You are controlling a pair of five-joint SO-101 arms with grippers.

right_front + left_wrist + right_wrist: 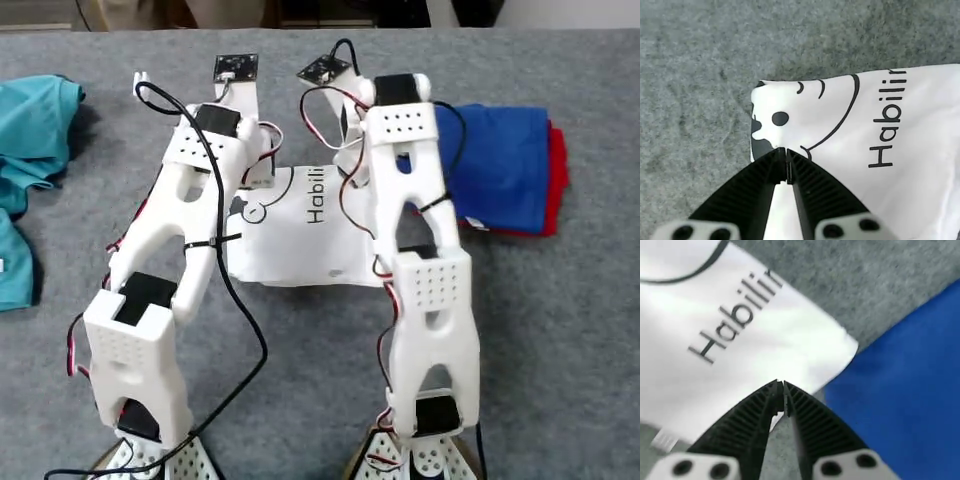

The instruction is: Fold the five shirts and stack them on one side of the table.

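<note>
A folded white shirt (300,240) with black print lies flat on the grey table between the two arms. My left gripper (786,159) is shut, its tips just over the white shirt (880,150) near the printed corner, and the cloth lies flat there. My right gripper (780,388) is also shut, low over the other end of the white shirt (740,355), next to a folded blue shirt (910,370). That blue shirt (500,170) rests on a red shirt (557,170) at the right side of the table.
Unfolded teal shirts (35,120) lie bunched at the table's left edge, with more teal cloth (15,260) below them. Black cables (235,300) hang along the arms. Bare grey table (300,380) shows between the arm bases.
</note>
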